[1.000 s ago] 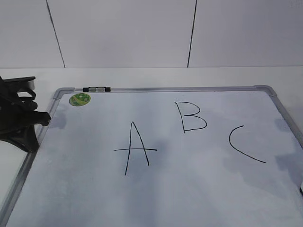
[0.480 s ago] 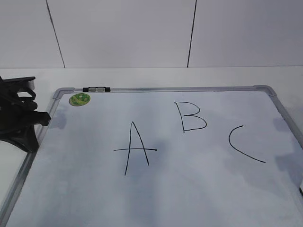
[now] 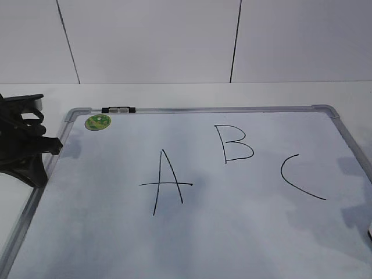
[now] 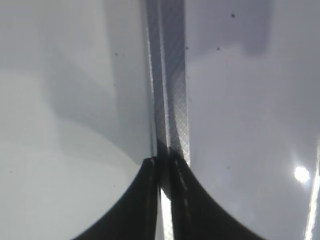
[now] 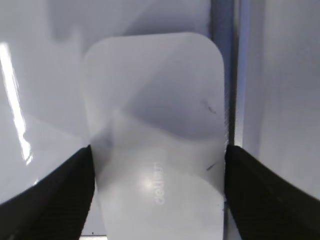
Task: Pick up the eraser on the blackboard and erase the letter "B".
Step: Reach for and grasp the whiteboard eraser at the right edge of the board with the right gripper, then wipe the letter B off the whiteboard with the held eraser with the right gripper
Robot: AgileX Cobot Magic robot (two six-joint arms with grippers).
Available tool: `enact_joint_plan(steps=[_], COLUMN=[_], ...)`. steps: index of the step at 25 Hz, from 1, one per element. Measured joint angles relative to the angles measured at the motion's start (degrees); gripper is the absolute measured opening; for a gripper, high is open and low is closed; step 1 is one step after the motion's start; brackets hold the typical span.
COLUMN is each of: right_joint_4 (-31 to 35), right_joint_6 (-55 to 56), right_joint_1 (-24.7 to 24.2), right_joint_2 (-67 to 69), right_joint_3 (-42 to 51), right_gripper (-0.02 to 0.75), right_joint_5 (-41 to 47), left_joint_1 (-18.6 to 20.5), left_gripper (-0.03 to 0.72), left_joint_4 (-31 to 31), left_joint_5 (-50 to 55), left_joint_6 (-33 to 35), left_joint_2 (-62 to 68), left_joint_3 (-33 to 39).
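The blackboard [image 3: 192, 109] is a white dry-erase board with a silver frame and bears a black "A" [image 3: 167, 181], the letter "B" [image 3: 233, 143] and a "C" [image 3: 297, 176]. The eraser [image 5: 155, 130], a white rounded block with faint grey lettering, lies flat on the board beside the frame strip [image 5: 223, 75]. My right gripper [image 5: 159, 160] has a black jaw against each long side of the eraser and is still wide open. My left gripper [image 4: 165, 162] is shut and empty over the board's left frame [image 4: 172, 90]; it also shows in the exterior view [image 3: 53, 145].
A round green magnet [image 3: 97, 122] sits at the board's top left corner. A thin black-and-white marker [image 3: 118, 109] lies on the top frame. White table surrounds the board, with a white panelled wall behind. The right arm's shadow falls on the board's right side.
The right arm's shadow on the board's right side has shifted slightly down and to the right. The left arm and the letters have not moved.
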Motion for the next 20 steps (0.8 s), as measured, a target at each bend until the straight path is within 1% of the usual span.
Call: enact_joint_plan(steps=[7, 20], right_joint_4=[0.0, 0.0], right_joint_6=[-0.48, -1.07], right_joint_1=[0.0, 0.0], right_joint_2=[0.79, 2.16], right_joint_3=[0.13, 0.13], right_gripper=[0.613, 0.603], right_joint_5=[-1.5, -1.89], left_joint_1=[0.0, 0.0], left_gripper=[0.026, 0.027], left_joint_4=[0.13, 0.21], left_joint_5=[0.04, 0.13], left_joint_6=[0.0, 0.0], left_joint_2=[0.0, 0.0], left_joint_3=[0.0, 0.0])
